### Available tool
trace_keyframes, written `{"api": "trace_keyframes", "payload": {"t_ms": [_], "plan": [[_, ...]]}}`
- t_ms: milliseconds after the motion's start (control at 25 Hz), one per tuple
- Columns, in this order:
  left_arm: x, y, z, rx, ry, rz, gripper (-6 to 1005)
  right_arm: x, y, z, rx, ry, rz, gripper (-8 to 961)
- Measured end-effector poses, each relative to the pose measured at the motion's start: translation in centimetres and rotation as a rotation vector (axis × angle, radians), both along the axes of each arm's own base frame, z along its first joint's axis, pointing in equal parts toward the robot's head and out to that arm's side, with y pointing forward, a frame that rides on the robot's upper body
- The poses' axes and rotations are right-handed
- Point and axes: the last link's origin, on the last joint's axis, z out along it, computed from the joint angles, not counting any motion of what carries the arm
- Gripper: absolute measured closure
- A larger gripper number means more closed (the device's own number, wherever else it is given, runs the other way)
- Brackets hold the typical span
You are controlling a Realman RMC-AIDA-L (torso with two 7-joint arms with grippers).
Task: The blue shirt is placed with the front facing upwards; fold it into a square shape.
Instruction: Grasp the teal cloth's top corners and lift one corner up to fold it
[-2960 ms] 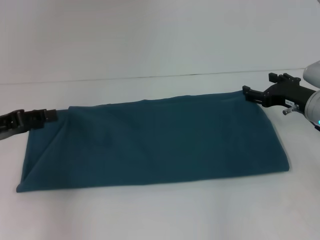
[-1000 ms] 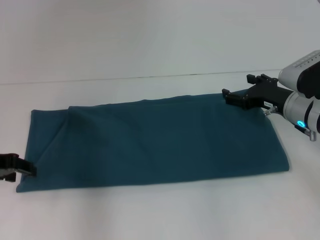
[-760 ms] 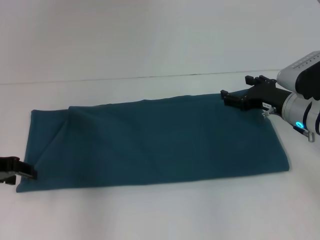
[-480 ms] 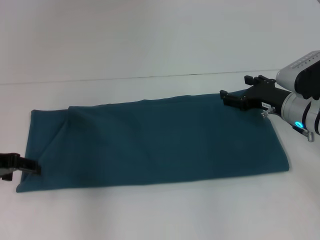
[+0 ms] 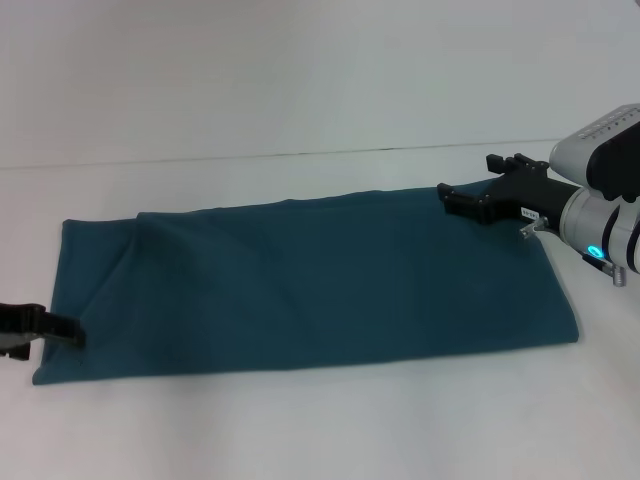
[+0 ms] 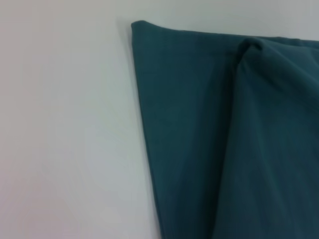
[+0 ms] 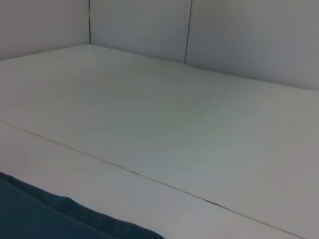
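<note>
White worktop (image 5: 300, 430) runs out before me to a thin dark seam, with a pale wall behind it. On it the blue shirt (image 5: 310, 285) lies flat as a long folded band, stretched from the worktop's left side to its right, no lettering showing on the upper face. One diagonal crease rises from the near left corner of the shirt toward its far edge, and my left wrist view shows that same fold (image 6: 234, 99) bunched beside a clean straight hem. My left gripper (image 5: 62, 329) sits low at the worktop's left edge, its dark tip touching the near left corner of the shirt; I cannot tell whether it is wide or narrow. My right gripper (image 5: 470, 195) reaches in from the right, over the far right corner of the shirt, with its two black fingers (image 5: 457, 199) spread apart and nothing between them.
</note>
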Motion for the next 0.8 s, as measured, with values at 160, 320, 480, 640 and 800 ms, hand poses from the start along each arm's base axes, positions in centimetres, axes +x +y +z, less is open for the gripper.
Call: {"api": "trace_keyframes", "payload": {"t_ms": [160,320,480,640,800], "plan": [[-0.09,0.27,-0.14,0.008,0.006,-0.009,200,-0.01,-0.02,-0.04,-0.001,0.0,0.0,56],[-0.15,0.32,-0.19,0.002,0.009,-0.006,199,-0.01,-0.03,-0.06,-0.002,0.0,0.0,57],[-0.48,0.18,-0.04,0.003,0.011,0.005,198,0.0,-0.04,-0.08,-0.002,0.0,0.0,57],[-0.83,-0.07,0.0,0.001,0.008,0.02,197,-0.01,-0.05,-0.12,-0.003,0.001,0.0,57],[-1.03,-0.35,-0.04,0.0,0.0,0.039,197,-0.05,-0.06,-0.19,-0.004,0.002,0.0,56]]}}
